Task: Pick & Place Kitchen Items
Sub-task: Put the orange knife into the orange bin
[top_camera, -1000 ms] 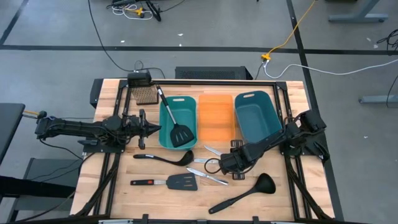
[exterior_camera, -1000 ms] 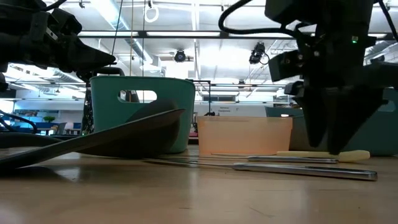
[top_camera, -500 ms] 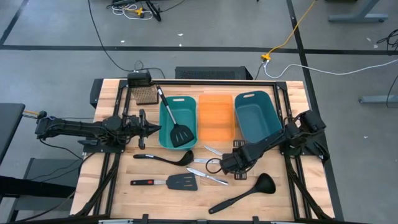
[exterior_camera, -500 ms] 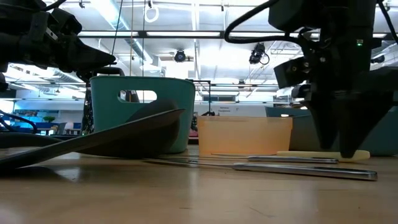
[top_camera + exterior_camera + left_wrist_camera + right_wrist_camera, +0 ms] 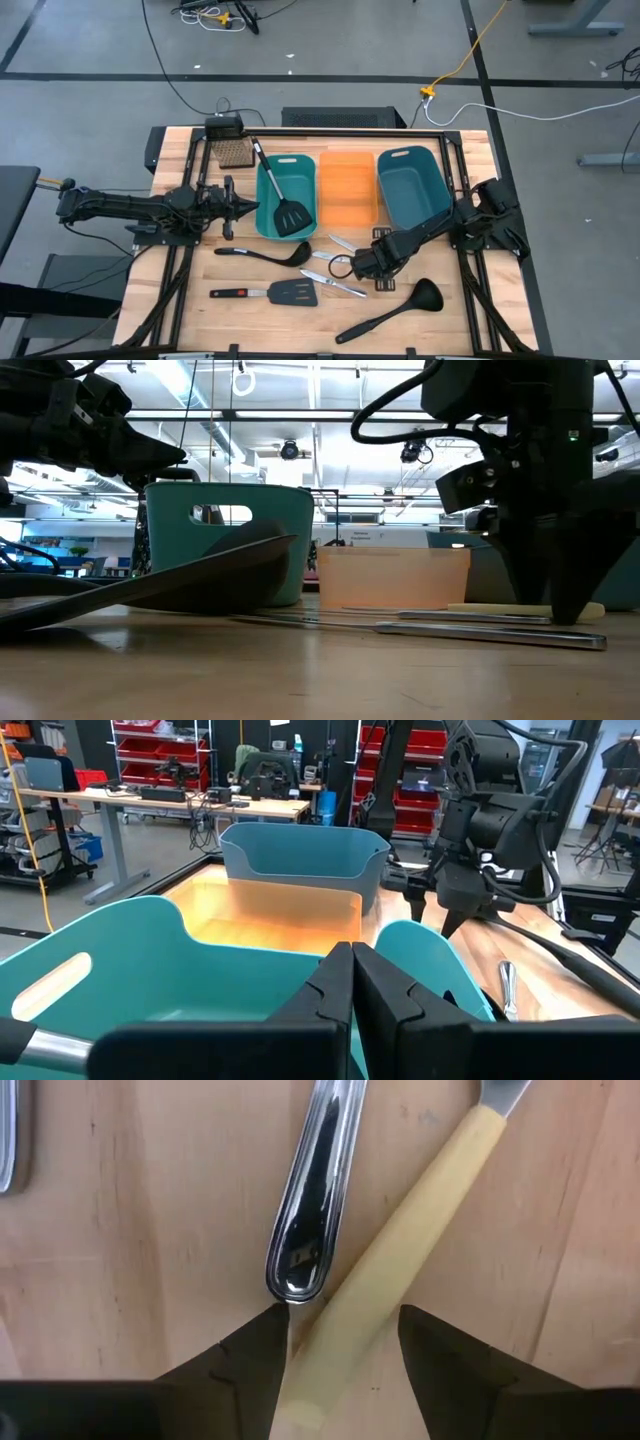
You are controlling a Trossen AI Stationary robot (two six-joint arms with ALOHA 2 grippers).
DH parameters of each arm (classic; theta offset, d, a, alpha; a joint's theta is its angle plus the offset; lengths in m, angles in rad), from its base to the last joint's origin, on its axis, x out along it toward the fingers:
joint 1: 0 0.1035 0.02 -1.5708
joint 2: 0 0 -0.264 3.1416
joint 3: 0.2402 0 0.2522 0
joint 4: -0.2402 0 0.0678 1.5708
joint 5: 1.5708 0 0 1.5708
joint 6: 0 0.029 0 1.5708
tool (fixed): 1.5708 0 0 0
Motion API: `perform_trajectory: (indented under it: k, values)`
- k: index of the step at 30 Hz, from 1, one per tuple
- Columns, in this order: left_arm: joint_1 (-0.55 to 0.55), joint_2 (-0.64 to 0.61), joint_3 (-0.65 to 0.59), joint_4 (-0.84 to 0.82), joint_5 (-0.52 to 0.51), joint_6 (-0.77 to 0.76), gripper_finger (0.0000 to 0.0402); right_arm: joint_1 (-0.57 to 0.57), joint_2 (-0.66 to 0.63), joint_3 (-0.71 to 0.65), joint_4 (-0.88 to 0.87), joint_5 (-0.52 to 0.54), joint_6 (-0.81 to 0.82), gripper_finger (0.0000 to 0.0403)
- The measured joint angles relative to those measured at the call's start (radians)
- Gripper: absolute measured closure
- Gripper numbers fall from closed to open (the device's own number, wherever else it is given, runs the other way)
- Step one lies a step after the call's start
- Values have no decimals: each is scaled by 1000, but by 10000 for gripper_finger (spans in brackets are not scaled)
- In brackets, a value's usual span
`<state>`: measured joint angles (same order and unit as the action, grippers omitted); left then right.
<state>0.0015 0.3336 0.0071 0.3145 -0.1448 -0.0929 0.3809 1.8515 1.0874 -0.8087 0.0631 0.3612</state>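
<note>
Two fingers: right gripper [image 5: 335,1355] fingers apart, straddling yellow-handled knife [image 5: 390,1260] on table [image 5: 450,310] in front of orange bin [image 5: 346,186].
Tip: lower square, close on handle only; silver knife [image 5: 312,1200] touches it.
Left gripper [image 5: 352,985]: shut, empty, beside teal bin [image 5: 272,200].
Vs earlier: right arm shifted slightly, lower.

Open board was left at the front corners of the table [image 5: 180,330]. The middle was crowded: a ladle [image 5: 265,253], a slotted spatula [image 5: 270,293], silver knives [image 5: 335,285] and a second ladle [image 5: 392,313] lay there. The back was blocked by the teal bin [image 5: 285,195], orange bin [image 5: 346,188] and blue bin [image 5: 412,185] set side by side. The yellow-handled knife [image 5: 385,1265] was straddled by the right gripper [image 5: 335,1345], a silver handle [image 5: 312,1220] lying close alongside.
</note>
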Motion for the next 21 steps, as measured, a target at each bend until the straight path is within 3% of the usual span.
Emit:
perform_trajectory:
  k: [5,13,21]
  values:
    - [0,0,0,-1,0,0,392,-5,1,-1,17,-28,-4,230]
    - [0,0,0,-7,0,0,392,-6,18,-9,41,-40,-4,316]
    - [0,0,0,-11,0,0,392,-6,21,-24,41,-29,47,319]
